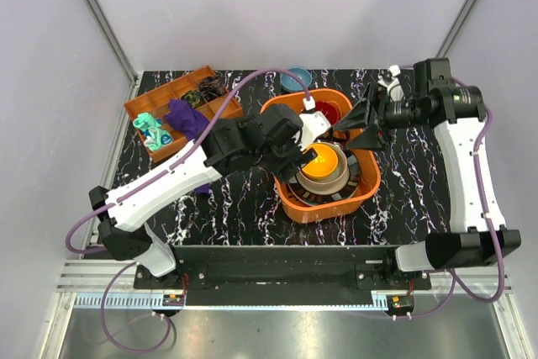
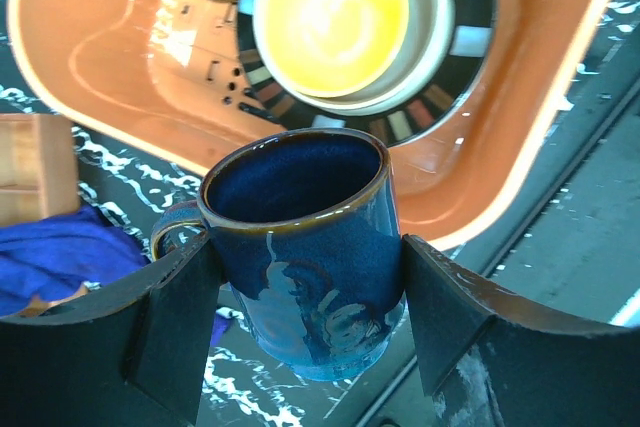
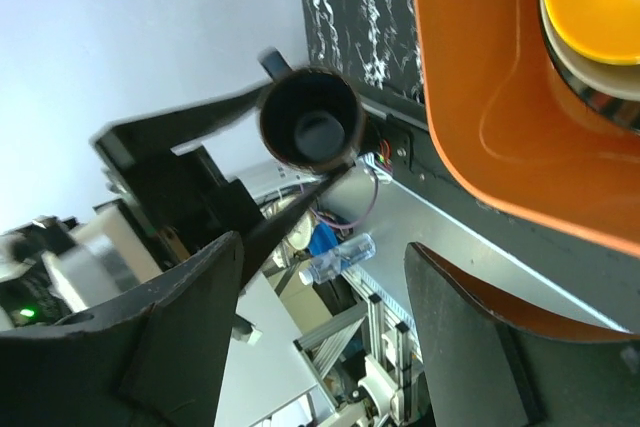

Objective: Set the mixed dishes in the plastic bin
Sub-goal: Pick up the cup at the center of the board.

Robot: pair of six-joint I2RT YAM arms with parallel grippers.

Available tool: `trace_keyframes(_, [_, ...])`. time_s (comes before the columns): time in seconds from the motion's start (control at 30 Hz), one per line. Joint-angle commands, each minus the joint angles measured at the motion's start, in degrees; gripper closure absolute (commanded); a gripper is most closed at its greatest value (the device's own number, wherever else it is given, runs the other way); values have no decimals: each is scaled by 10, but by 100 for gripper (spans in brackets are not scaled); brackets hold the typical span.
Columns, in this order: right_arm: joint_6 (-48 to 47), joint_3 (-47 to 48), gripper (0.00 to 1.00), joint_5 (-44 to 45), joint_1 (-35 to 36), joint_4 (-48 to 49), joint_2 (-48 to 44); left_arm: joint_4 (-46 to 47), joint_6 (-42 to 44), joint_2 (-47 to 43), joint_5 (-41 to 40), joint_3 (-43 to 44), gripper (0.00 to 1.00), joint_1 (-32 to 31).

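My left gripper point(image 2: 305, 252) is shut on a dark blue mug point(image 2: 305, 237), one finger pressed on each side, with the handle to the left. It hangs above the near-left rim of the orange plastic bin point(image 2: 120, 57). In the right wrist view the same mug point(image 3: 310, 119) shows from above. Inside the bin point(image 1: 290, 199) an orange-yellow bowl point(image 1: 321, 160) sits in a beige bowl point(image 2: 425, 37) on a dark striped-rim plate point(image 2: 470, 42). A red mug point(image 1: 324, 113) stands at the bin's back. My right gripper point(image 1: 346, 128) hovers open over the bin's back right with nothing in it.
A small blue bowl point(image 1: 295, 80) sits on the table behind the bin. At the back left, a brown compartment tray point(image 1: 168, 94) holds a teal toy point(image 1: 151, 130) and a purple cloth point(image 1: 187, 117). The black marbled table point(image 1: 412, 182) ends at a metal rail in front.
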Motion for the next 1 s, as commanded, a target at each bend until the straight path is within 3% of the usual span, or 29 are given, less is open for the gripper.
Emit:
trace_keyframes(0.0, [-13, -42, 24, 23, 8, -160, -41, 44, 29, -4, -35, 45, 100, -2])
trace_keyframes(0.3, [16, -89, 23, 51, 12, -92, -56, 25, 37, 38, -19, 144, 100, -19])
trace_keyframes(0.67, [36, -98, 24, 43, 19, -72, -59, 17, 36, 51, -22, 153, 100, -58])
trace_keyframes(0.97, [42, -102, 37, 37, 26, -66, -59, 22, 39, 57, -28, 159, 100, -63])
